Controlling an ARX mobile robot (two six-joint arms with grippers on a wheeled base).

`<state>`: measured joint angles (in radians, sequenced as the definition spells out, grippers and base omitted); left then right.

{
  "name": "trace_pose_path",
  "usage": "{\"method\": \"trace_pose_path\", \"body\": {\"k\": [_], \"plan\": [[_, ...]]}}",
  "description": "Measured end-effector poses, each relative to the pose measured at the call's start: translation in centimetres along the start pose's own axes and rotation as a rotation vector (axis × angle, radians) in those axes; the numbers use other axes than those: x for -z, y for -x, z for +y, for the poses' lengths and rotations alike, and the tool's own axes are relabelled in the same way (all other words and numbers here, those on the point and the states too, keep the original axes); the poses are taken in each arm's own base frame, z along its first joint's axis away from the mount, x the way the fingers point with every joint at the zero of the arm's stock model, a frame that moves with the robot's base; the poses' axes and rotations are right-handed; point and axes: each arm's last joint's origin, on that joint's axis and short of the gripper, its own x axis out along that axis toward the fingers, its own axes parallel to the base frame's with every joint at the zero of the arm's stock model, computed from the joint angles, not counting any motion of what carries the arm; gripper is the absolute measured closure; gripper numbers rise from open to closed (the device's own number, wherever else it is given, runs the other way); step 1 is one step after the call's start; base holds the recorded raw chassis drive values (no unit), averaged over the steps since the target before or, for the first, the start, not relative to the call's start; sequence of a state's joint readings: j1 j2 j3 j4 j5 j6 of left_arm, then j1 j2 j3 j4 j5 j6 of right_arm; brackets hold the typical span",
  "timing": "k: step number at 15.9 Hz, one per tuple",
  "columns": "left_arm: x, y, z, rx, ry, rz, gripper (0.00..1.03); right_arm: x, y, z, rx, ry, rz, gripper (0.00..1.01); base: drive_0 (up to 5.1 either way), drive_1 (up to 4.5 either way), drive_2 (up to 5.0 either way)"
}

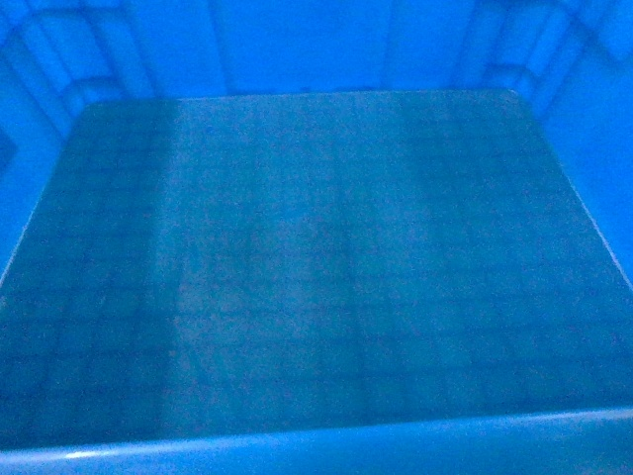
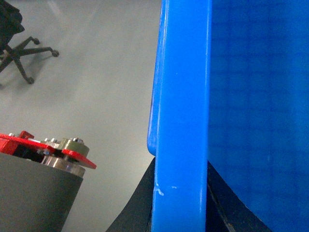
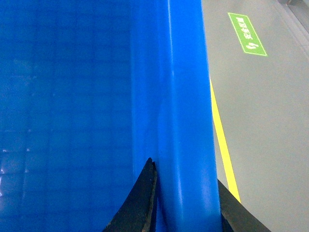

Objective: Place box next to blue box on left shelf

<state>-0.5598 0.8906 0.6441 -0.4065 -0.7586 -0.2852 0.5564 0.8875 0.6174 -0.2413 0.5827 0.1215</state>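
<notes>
Carry step in hand, by my reading. Large bright-blue rectangular plastic crate (image 1: 326, 267) fills the head view, its grid-patterned floor bare, held up over grey floor (image 2: 96, 87). Left tool (image 2: 181, 193) clamped on the crate's left rim, one finger each side; right tool (image 3: 186, 203) clamped likewise on the right rim. Neither shelf nor blue box in sight. Next: drive to the left shelf, keeping the crate level.

green floor sign (image 3: 247, 34) | white characters plus symbol | too blurred to read, possibly Chinese
</notes>
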Motion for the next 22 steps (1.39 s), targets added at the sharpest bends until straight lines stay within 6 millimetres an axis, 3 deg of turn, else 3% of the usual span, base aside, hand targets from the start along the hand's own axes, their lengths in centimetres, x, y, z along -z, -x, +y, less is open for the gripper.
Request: {"method": "trace_pose_path", "body": {"k": [22], "plan": [[0.00,-0.06,-0.06,0.000,-0.002,0.000,0.89,0.01,-0.01,0.00,0.001,0.000,0.000,0.84,0.0,3.98,-4.0]]}}
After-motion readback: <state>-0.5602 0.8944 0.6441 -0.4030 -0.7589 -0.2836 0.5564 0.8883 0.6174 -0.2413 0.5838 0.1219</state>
